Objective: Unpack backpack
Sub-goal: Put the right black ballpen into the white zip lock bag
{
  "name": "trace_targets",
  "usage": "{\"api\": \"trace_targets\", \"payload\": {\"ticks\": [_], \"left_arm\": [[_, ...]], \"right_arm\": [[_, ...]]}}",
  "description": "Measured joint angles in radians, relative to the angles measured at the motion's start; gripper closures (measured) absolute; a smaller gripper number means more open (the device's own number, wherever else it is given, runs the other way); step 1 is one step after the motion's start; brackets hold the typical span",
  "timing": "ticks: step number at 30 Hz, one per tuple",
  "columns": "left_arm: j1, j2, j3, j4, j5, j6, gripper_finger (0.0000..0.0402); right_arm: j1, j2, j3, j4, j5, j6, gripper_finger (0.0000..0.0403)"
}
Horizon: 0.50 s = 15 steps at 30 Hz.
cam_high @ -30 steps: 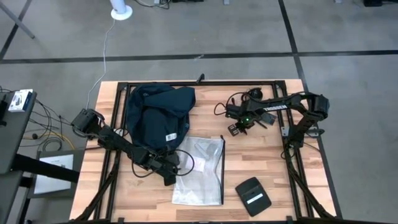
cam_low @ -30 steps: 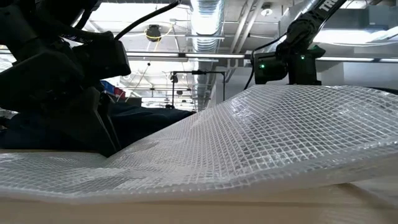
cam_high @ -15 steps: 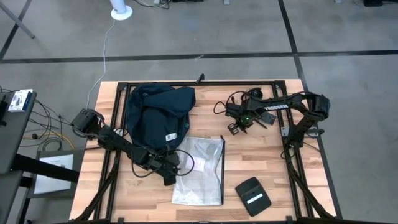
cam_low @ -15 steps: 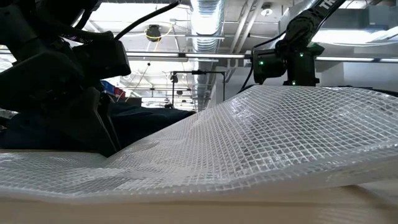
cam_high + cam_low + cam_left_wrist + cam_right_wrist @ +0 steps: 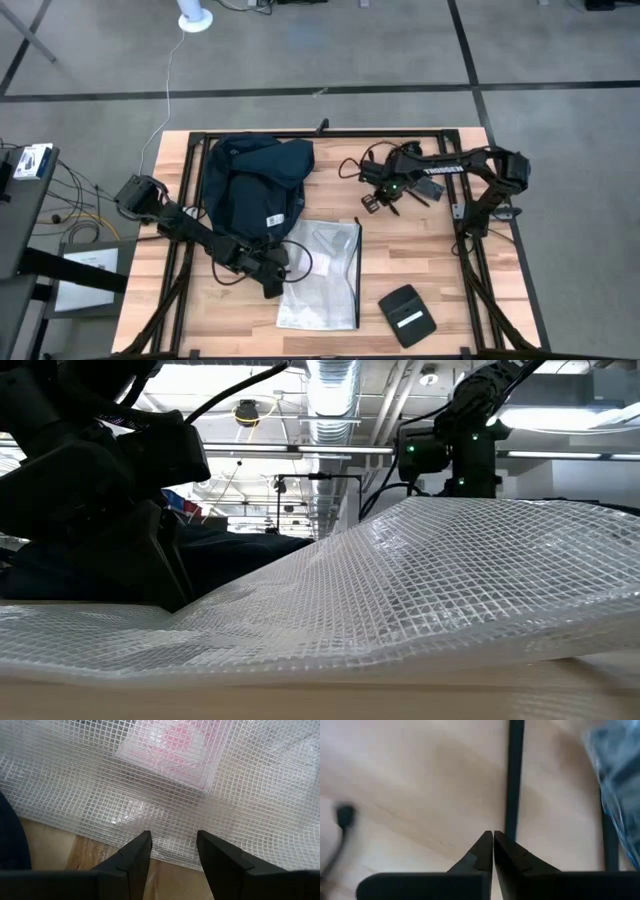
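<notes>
While the backpack (image 5: pixel 250 188) lay slumped at the table's (image 5: pixel 420 262) far-left part, its long axis ran from far edge toward near; its near end touched the mesh bag (image 5: pixel 322 272); the left gripper (image 5: pixel 275 283) sat just beyond that end, fingers apart over the mesh edge, empty; the right gripper (image 5: pixel 372 204) hung to the backpack's right, fingers pressed together on nothing. By my judgement the left arm was nearer. Whether the backpack's opening was unzipped could not be made out; the low view showed only a dark sliver behind the mesh. A black pouch (image 5: pixel 407 314) lay well apart.
</notes>
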Motion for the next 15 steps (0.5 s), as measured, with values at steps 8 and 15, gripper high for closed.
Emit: {"api": "trace_targets", "payload": {"ticks": [8,15], "left_arm": [[0.0,0.0,0.0,0.0,0.0,-0.002,0.025],[0.0,0.0,0.0,0.001,0.0,-0.003,0.025]], "right_arm": [[-0.07,0.034,0.013,0.025,-0.008,-0.051,0.0283],[-0.076,0.112,0.017,0.031,-0.01,-0.089,0.0265]]}}
